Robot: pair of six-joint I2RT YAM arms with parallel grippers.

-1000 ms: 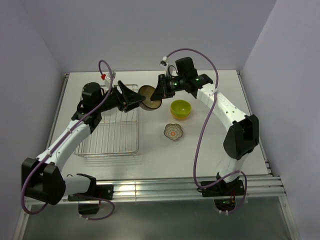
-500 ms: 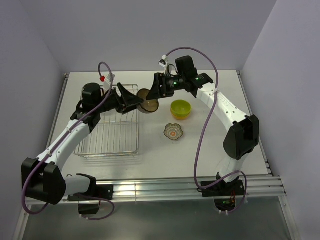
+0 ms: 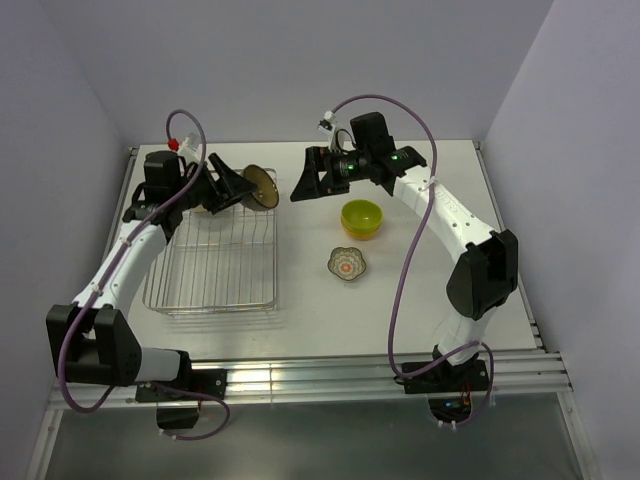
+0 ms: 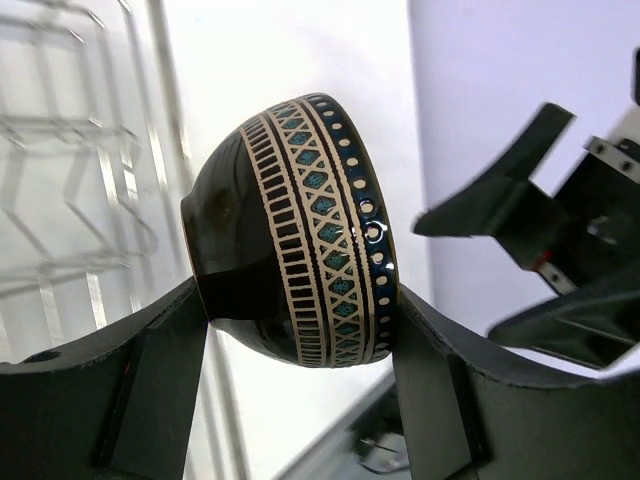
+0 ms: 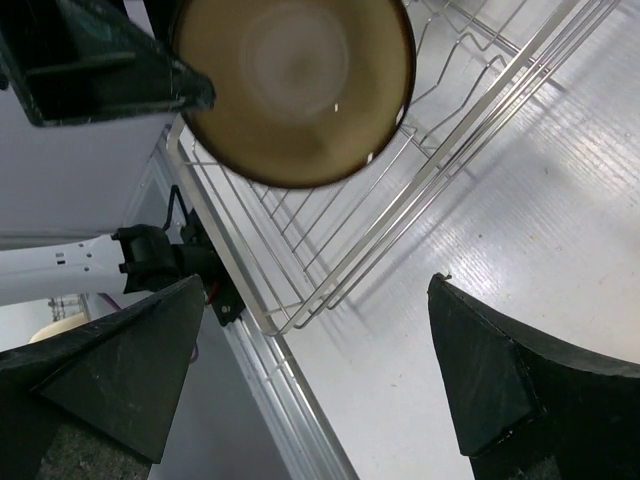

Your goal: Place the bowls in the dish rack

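Bowl on edge, mouth rightward, seemingly over rack | left hand clamping it | right hand spread

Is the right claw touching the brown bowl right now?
Apart. The right wrist view shows the right claw spread wide, with the brown bowl well beyond its fingertips, gripped by the left claw.

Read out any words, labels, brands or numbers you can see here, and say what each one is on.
No readable text anywhere.
The brown bowl in the left pincer: only bands of geometric pattern, no letters.
The white tag on the right arm's cable: too small to read.
The lime-green bowl, scalloped bowl and dish rack: no markings visible.
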